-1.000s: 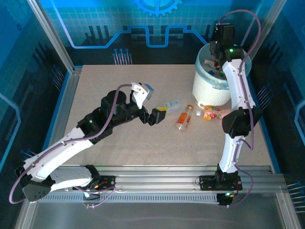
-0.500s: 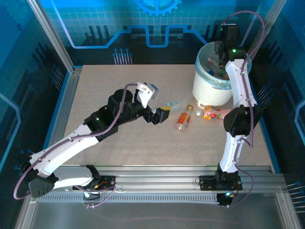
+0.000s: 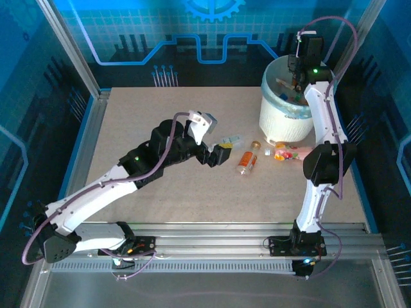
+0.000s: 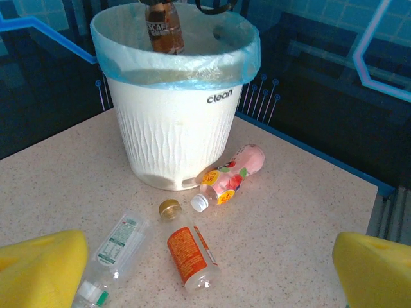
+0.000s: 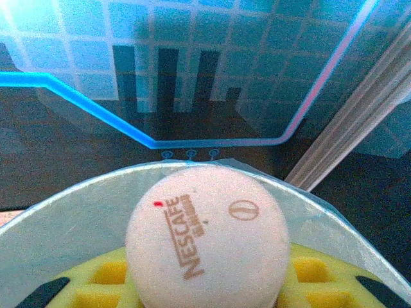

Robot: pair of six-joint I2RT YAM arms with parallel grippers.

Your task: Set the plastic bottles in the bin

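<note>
The bin [image 3: 281, 119], a white bucket with a light-blue liner, stands at the back right. My right gripper [image 3: 297, 69] hangs over its mouth, shut on a brown Nescafe bottle [image 4: 163, 29] with a white cap [image 5: 207, 237] between the yellow pads [image 5: 106, 281]. Three plastic bottles lie on the table in front of the bin: a pink one [image 4: 235, 173], an orange-labelled one [image 4: 190, 254] with a gold cap, and a clear green-labelled one [image 4: 114, 251]. My left gripper [image 3: 219, 156] is open, held high and just short of them, its yellow fingers [image 4: 42, 269] wide apart.
Other bottles [image 3: 290, 96] lie inside the bin. The pink bottle rests against the bin's foot. Metal frame rails [image 3: 83, 147] run along the table's sides, with blue panels behind. Bare tabletop [image 3: 148, 109] stretches to the left.
My left arm has reached forward and to the right, bringing its open gripper closer to the lying bottles. My right gripper has shifted slightly back over the bin with the brown bottle.
</note>
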